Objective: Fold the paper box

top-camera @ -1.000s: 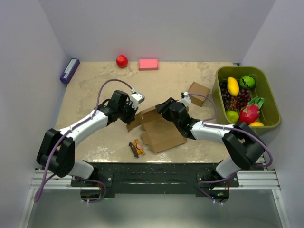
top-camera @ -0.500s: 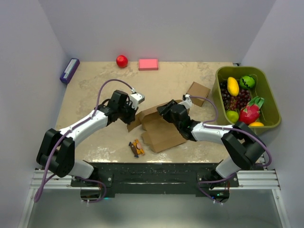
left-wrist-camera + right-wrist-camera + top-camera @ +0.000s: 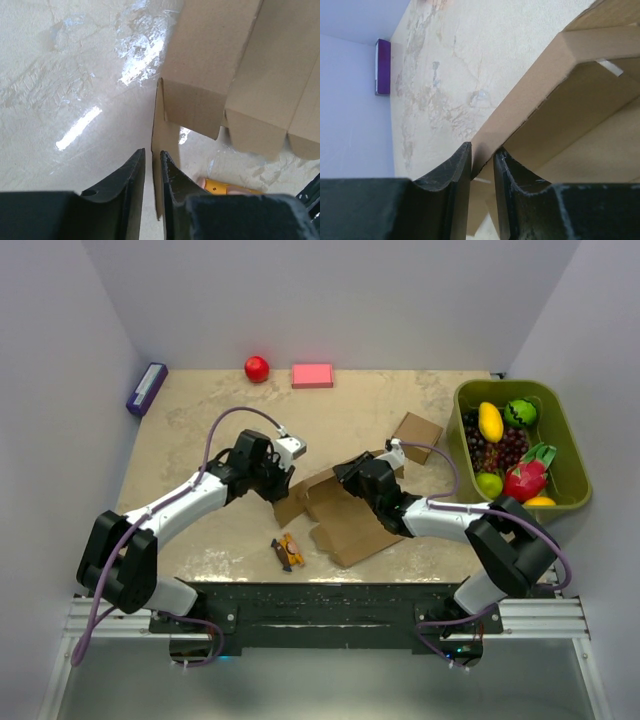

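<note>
The paper box (image 3: 345, 520) is a brown cardboard cut-out lying partly folded at mid-table between both arms. My left gripper (image 3: 283, 473) is at its left flap. In the left wrist view that flap (image 3: 165, 130) stands edge-on between the jaws of the left gripper (image 3: 152, 151), which are slightly apart, with a gap beside the flap. My right gripper (image 3: 350, 476) is at the box's far edge. In the right wrist view the right gripper (image 3: 483, 146) is partly open around a raised wall of the paper box (image 3: 570, 100).
A small squarish cardboard box (image 3: 418, 435) sits behind the right gripper. A green bin (image 3: 505, 387) of fruit stands at the right. A red ball (image 3: 257, 367), pink block (image 3: 312, 375) and purple box (image 3: 146, 388) line the back. An orange toy (image 3: 288, 551) lies at the front.
The left jaws have parted from shut, loosening on the flap. The right jaws have closed in on the box's wall. The sheet's left side has dropped flatter.
</note>
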`<act>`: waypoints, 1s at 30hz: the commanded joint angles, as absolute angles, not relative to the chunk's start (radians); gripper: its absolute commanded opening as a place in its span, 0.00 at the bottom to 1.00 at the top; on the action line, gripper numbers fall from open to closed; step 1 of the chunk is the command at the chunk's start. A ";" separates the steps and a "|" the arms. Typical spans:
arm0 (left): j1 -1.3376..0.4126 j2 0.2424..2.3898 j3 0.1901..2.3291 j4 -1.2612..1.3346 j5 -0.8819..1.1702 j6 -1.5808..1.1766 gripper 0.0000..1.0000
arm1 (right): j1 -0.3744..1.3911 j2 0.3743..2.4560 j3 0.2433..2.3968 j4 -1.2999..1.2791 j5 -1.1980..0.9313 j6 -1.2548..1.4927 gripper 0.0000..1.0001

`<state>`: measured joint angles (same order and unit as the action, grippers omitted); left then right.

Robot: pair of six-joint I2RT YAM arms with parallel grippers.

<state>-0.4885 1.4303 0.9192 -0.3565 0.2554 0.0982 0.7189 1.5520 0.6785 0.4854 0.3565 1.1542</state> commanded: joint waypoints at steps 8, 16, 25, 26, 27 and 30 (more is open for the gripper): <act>-0.525 1.374 0.930 -0.256 0.353 0.129 0.49 | 0.715 1.574 0.663 0.508 0.403 1.177 0.20; -0.569 1.427 0.931 -0.278 0.272 0.140 0.50 | 0.715 1.568 0.655 0.517 0.396 1.186 0.18; -0.597 1.480 0.943 -0.284 0.186 0.126 0.50 | 0.715 1.560 0.644 0.534 0.390 1.187 0.18; -0.598 1.488 0.946 -0.284 0.173 0.124 0.50 | 0.715 1.560 0.644 0.535 0.390 1.189 0.18; -0.600 1.489 0.948 -0.278 0.160 0.118 0.50 | 0.715 1.562 0.643 0.537 0.387 1.187 0.18; -0.600 1.500 0.953 -0.255 0.160 0.103 0.51 | 0.716 1.565 0.641 0.545 0.380 1.189 0.18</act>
